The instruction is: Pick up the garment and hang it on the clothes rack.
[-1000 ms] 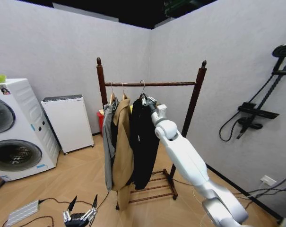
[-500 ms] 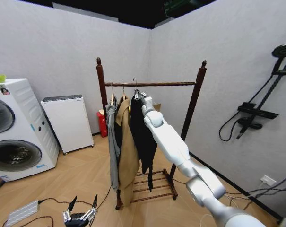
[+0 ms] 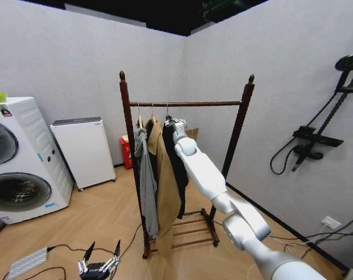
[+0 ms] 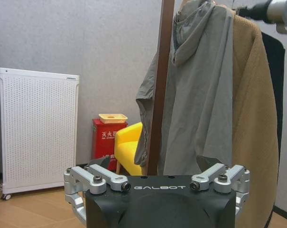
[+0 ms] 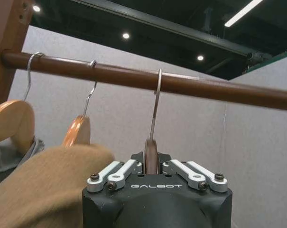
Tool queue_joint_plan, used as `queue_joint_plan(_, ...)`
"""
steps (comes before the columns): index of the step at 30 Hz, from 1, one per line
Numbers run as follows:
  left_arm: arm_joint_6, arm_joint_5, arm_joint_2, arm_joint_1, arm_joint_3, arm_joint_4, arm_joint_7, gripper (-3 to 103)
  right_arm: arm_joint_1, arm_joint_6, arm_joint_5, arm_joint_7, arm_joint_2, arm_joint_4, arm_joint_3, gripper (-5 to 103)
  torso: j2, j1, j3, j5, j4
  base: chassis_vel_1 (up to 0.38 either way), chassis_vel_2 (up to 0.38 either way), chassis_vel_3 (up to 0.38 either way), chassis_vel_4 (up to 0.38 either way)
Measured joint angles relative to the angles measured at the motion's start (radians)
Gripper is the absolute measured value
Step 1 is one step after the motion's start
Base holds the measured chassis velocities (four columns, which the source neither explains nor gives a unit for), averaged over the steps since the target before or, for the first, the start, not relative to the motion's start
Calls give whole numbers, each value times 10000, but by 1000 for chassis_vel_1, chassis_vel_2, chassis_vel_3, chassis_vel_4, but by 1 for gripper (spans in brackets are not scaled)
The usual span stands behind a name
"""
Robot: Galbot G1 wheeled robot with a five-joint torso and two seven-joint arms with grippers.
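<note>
The clothes rack [image 3: 188, 104] of dark reddish wood stands in the room's corner. The garment [image 3: 177, 166], long and black, hangs under its bar beside a tan coat [image 3: 165, 192] and a grey hooded garment [image 3: 146, 181]. My right gripper [image 3: 171, 121] is shut on the neck of the garment's hanger. In the right wrist view the metal hook [image 5: 156, 102] curves over the bar [image 5: 190, 86], with the right gripper [image 5: 151, 164] clamped just below it. My left gripper [image 3: 100, 262] waits low near the floor, open and holding nothing; the left gripper [image 4: 157, 183] faces the rack's left post.
Stacked white washing machines [image 3: 16, 163] and a white cabinet-like unit [image 3: 86, 151] stand along the left wall. A red box [image 4: 105, 142] and yellow seat [image 4: 129, 147] sit behind the rack. A black shower rail [image 3: 325, 131] is on the right wall. Cables [image 3: 53, 256] lie on the floor.
My right arm has carried the black garment left along the bar, close against the tan coat. The tan and grey garments' hangers have stayed about where they were on the bar. The left arm is still.
</note>
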State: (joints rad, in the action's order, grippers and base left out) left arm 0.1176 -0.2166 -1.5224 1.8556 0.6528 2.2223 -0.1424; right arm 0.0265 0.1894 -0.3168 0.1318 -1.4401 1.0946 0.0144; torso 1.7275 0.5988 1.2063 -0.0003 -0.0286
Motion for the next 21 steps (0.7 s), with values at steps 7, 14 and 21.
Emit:
queue_joint_plan(7,0,0,1,0,1,0,1,100,-1420,573,-1211,-94,1213,2874,113,41,-1,3,2,5,0,0,0,0,0)
queue_joint_plan(14,0,0,0,-1,-2,0,-2,100,-3538,964,-1720,205,2690,5608,988,62,-1,2,0,4,4,0,0,0,0)
queue_joint_plan(21,0,0,-1,0,0,0,-2,100,-8247,994,-1804,184,4587,8895,3650,90,0,1,-1,3,-3,0,0,0,0)
